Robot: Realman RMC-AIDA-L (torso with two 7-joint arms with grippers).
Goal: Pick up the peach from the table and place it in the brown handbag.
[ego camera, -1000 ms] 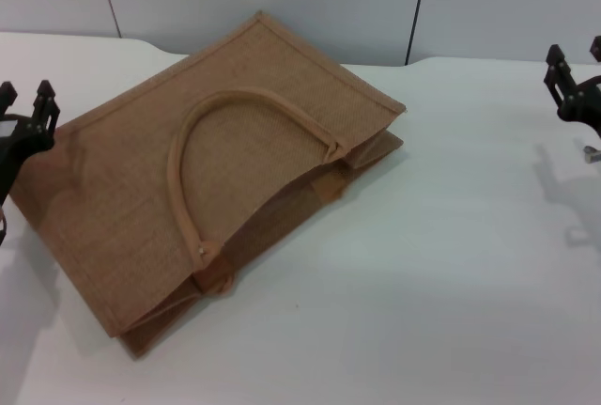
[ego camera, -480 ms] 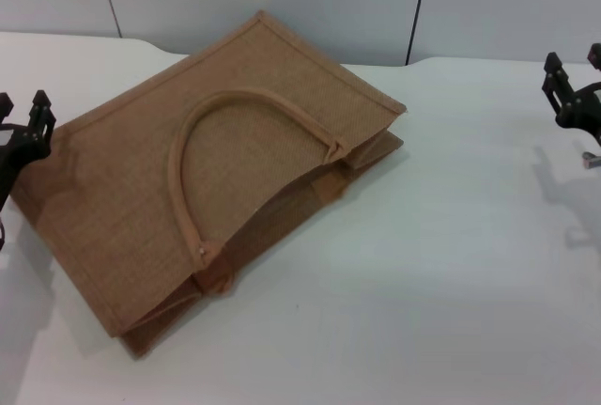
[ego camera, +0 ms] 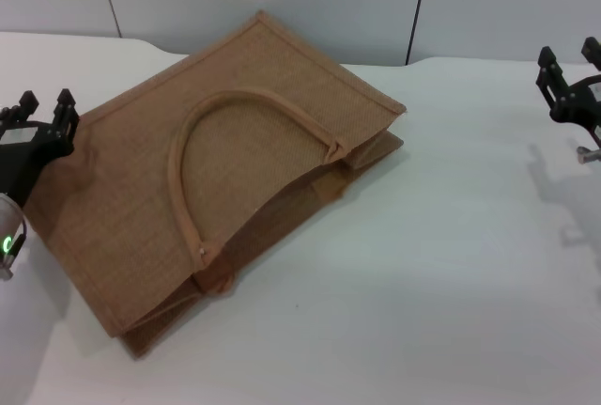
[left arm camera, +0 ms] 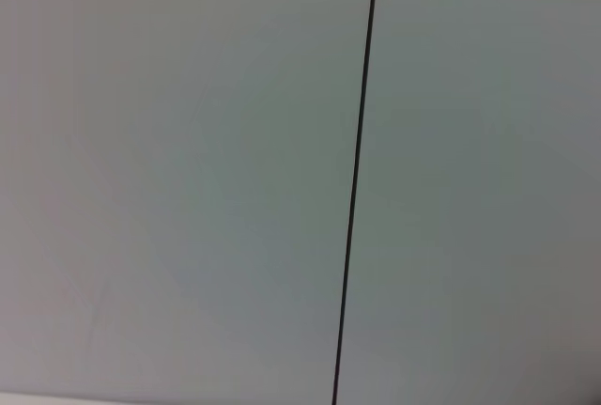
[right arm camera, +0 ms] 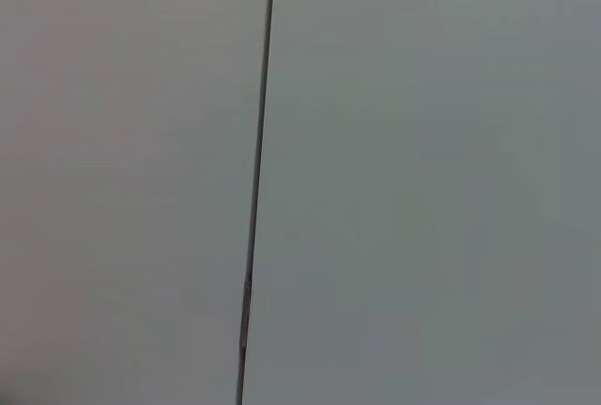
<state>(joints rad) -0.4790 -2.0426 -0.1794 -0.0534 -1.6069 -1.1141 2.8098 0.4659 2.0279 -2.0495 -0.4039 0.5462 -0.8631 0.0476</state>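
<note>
The brown handbag [ego camera: 225, 179] lies flat on the white table [ego camera: 451, 273], its mouth toward the front right and one looped handle [ego camera: 188, 156] resting on its upper side. The peach is not in view. My left gripper [ego camera: 44, 109] is open and empty at the far left, above the bag's left corner. My right gripper [ego camera: 568, 59] is open and empty at the far right, above the table. Both wrist views show only grey wall panels.
A grey panelled wall [ego camera: 310, 1] rises behind the table's far edge. A small metal part [ego camera: 590, 152] shows under the right gripper at the right edge.
My left gripper has moved right, toward the bag's left corner. My right gripper has shifted a little left.
</note>
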